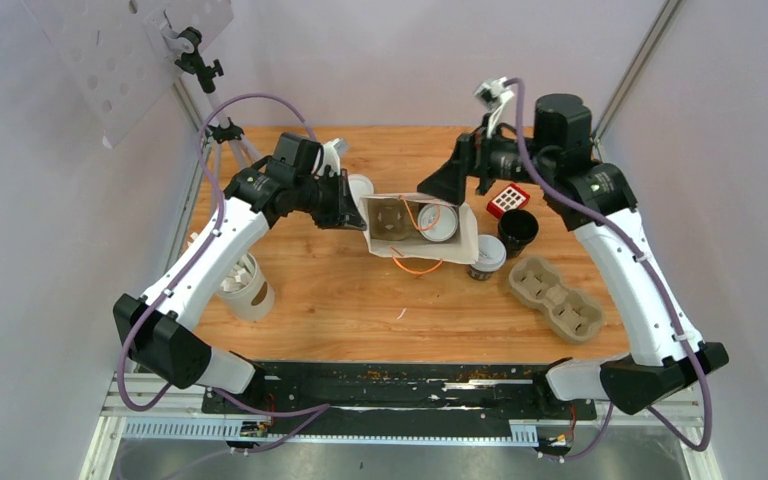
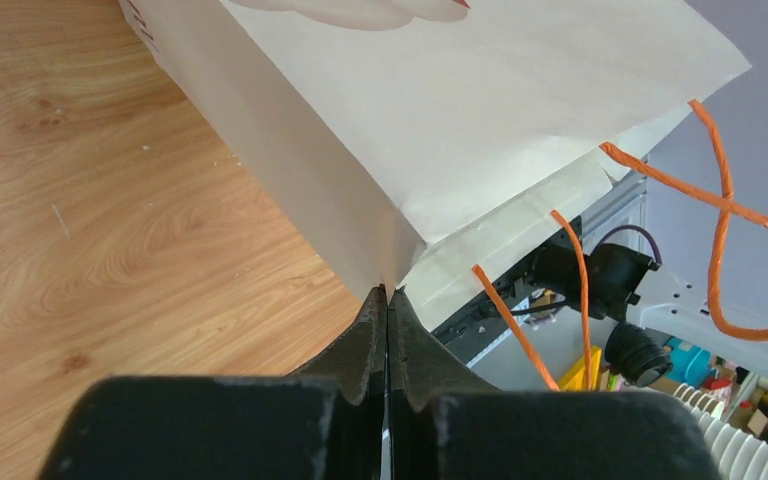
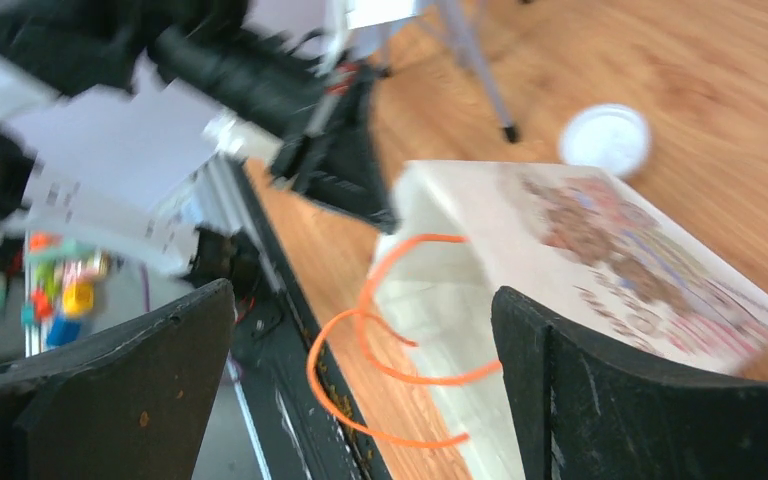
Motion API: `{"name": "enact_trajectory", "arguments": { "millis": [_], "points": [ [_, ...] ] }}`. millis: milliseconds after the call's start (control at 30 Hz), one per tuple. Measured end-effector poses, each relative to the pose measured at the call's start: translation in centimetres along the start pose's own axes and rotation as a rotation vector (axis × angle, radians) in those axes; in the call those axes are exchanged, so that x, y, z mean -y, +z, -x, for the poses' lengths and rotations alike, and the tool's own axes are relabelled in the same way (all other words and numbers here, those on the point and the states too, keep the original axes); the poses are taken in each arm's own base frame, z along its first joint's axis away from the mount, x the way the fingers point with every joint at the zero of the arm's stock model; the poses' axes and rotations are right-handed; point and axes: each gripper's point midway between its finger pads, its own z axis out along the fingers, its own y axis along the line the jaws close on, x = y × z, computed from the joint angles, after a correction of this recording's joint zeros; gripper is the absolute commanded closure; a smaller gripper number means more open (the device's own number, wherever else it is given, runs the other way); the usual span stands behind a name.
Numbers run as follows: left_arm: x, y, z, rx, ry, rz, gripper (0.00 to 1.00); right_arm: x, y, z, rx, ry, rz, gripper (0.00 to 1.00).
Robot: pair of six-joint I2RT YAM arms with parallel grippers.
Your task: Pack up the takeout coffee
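Left tool (image 2: 388, 300) clamped on edge of paper bag (image 1: 468, 232), bag mouth open on worktop (image 1: 340, 300). Right tool (image 1: 442, 185) fingers wide apart, near bag. One lidded coffee cup (image 1: 438, 222) inside bag; second cup (image 1: 487, 257) just beside bag.

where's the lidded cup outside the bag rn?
Top view, right of centre: the lidded cup stands beside the bag's right edge, with the carrier to its right and a dark open cup just behind it.

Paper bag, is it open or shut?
Open. The top view looks into the paper bag, where a white-lidded cup sits.
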Motion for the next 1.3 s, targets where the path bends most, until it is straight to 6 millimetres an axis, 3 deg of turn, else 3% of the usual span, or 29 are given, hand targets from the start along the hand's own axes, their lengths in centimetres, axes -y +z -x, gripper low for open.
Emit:
{"name": "enact_trajectory", "arguments": {
  "millis": [167,300,400,567,733,833,967,1300],
  "points": [
    [-0.3,-0.1,0.2,0.005,-0.006,0.011,1.0,6.3,-3.6,2.1,0.076,0.147,-0.271,0.05],
    [-0.7,-0.2,0.1,0.003,-0.015,0.026,1.0,9.9,-5.4,0.6,0.053,0.179,-0.487,0.07],
    [-1.2,-0.3,0.1,0.001,-0.021,0.045,1.0,12.6,-6.7,-2.8,-0.014,0.191,-0.655,0.1],
    [-1.9,-0.4,-0.1,-0.004,-0.024,0.074,1.0,16.2,-8.0,-11.2,-0.184,0.26,-0.825,0.15],
    [-2.5,-0.6,-0.3,-0.01,-0.019,0.099,1.0,17.1,-8.1,-19.3,-0.297,0.339,-0.855,0.16],
    [-2.6,-0.8,-0.5,-0.012,-0.018,0.108,1.0,17.0,-8.5,-22.2,-0.322,0.369,-0.869,0.16],
    [-2.4,-1.2,-0.5,-0.003,-0.013,0.103,1.0,17.1,-8.7,-23.2,-0.293,0.365,-0.885,0.16],
    [-2.2,-1.5,-1.0,-0.004,-0.015,0.084,1.0,17.7,-6.9,-22.7,-0.225,0.247,-0.87,0.1]
  ]
}}
